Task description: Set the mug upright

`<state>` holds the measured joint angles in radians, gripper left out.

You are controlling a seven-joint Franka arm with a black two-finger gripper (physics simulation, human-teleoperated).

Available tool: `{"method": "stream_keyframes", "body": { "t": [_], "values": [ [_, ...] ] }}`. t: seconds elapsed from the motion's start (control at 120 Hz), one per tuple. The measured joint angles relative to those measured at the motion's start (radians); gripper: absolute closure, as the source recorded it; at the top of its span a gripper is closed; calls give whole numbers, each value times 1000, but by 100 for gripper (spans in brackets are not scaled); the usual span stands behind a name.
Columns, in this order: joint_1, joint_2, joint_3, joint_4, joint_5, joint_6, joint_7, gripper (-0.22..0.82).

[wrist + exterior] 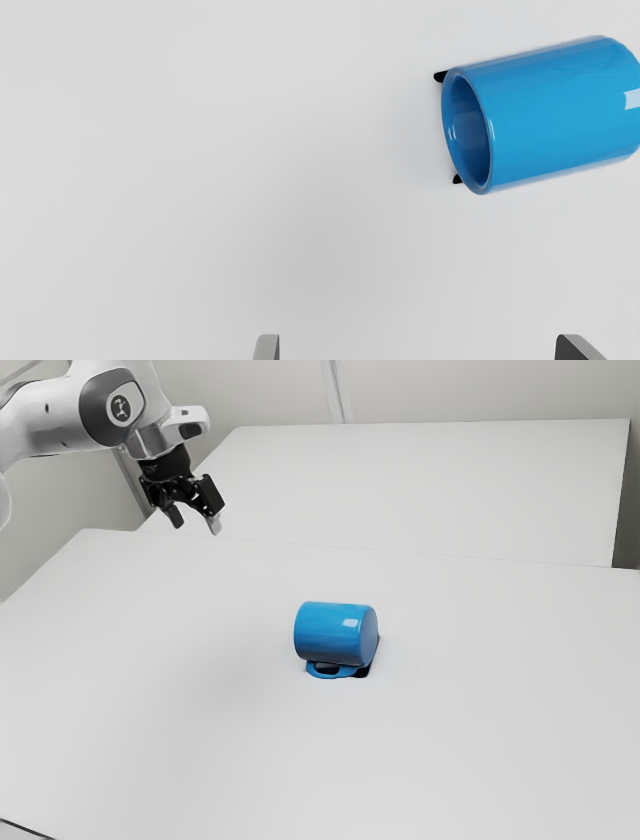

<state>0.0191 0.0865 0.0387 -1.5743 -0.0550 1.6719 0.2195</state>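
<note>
Plain blue mug (335, 632) on white table (180, 720)

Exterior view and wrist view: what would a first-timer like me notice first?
Most likely the bright blue mug, lying on its side on the white table, its mouth facing the exterior view's left. Next comes the open black gripper on its white arm, hanging above the table at the exterior view's upper left, apart from the mug.

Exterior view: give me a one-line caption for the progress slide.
Open pincer high and clear of the mug, which lies on its side, handle low, base toward the exterior view's right.
</note>
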Motion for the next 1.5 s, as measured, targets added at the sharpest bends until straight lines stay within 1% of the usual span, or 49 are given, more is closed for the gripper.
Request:
{"method": "stream_keyframes", "body": {
  "t": [0.275,0.375,0.467,0.5,0.592,0.7,0.817,0.892,0.967,1.208,1.392,1.5],
  "values": [
    [-5,-2,0,-2,-8,-4,-4,0],
    [-7,3,0,-8,-42,-3,-6,0],
    [-3,2,8,-34,-139,-10,-4,0],
    [-6,0,23,-54,-190,-14,0,0],
    [5,-2,82,-172,-377,-20,28,0],
    [51,10,101,-263,-555,-13,90,0],
    [41,80,103,-295,-731,16,185,0],
    [36,110,102,-338,-834,43,249,0],
    [37,147,103,-354,-917,65,315,0],
    [54,244,102,-329,-1058,97,496,0],
    [51,306,95,-329,-1174,76,600,0],
    [46,325,91,-331,-1223,58,649,0]
  ]
}}
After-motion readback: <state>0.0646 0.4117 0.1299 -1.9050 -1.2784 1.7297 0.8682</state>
